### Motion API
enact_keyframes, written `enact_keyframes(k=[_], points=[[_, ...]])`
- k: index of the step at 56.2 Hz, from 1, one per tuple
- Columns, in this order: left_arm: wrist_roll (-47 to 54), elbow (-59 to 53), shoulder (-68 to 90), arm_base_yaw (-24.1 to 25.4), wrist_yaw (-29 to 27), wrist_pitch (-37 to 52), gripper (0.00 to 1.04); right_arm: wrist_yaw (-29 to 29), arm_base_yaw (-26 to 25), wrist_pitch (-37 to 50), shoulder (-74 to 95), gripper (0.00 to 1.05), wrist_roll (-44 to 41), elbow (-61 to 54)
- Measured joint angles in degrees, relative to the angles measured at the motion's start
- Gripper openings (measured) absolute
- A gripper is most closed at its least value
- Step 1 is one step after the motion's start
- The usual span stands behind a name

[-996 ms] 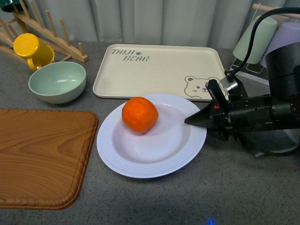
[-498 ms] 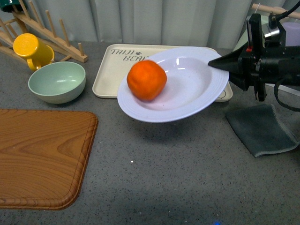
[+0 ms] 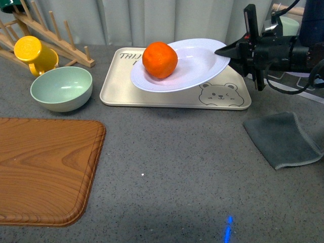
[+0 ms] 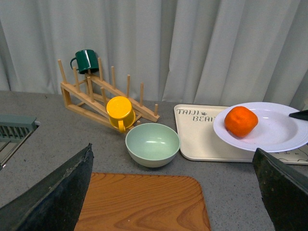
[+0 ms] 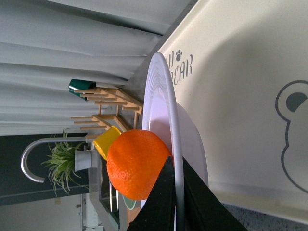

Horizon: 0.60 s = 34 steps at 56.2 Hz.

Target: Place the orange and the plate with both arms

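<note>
Nearest, one wooden board [image 3: 45,167] lies at left and one grey cloth [image 3: 283,139] at right. Behind them sit one pale green bowl [image 3: 62,88] and one beige bear tray [image 3: 152,95]. Over the tray the right gripper [image 3: 225,51] pinches the rim of one tilted white plate [image 3: 202,61], with one orange [image 3: 160,59] resting in its lower side. Farthest, one yellow mug [image 3: 33,53] sits on one wooden rack [image 3: 55,38]. The left gripper [image 4: 173,148] has its two fingers [image 4: 53,197] spread apart.
</note>
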Motion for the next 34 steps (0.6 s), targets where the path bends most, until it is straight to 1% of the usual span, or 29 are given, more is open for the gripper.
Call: enact_keyframes(k=[16,21,27,29,34], points=[[0.02,-0.02,0.00,0.00,0.00,0.00,0.98,3.54,0.90,-8.94,9.57,0.01,0.37,15.89],[0.02,0.00,0.00,0.00,0.00,0.00,0.98,5.14,1.01,-12.85,11.08,0.01,-0.33,19.65],[0.02,0.00,0.00,0.00,0.00,0.00,0.98,6.25,1.09,-16.72,11.32,0.01,-2.21,21.42],[0.02,0.00,0.00,0.00,0.00,0.00,0.98,6.60,1.09,-17.09,11.30,0.03,-2.86,21.49],[0.02,-0.02,0.00,0.00,0.00,0.00,0.98,6.73,1.07,-16.90,10.84,0.17,-3.74,20.50]])
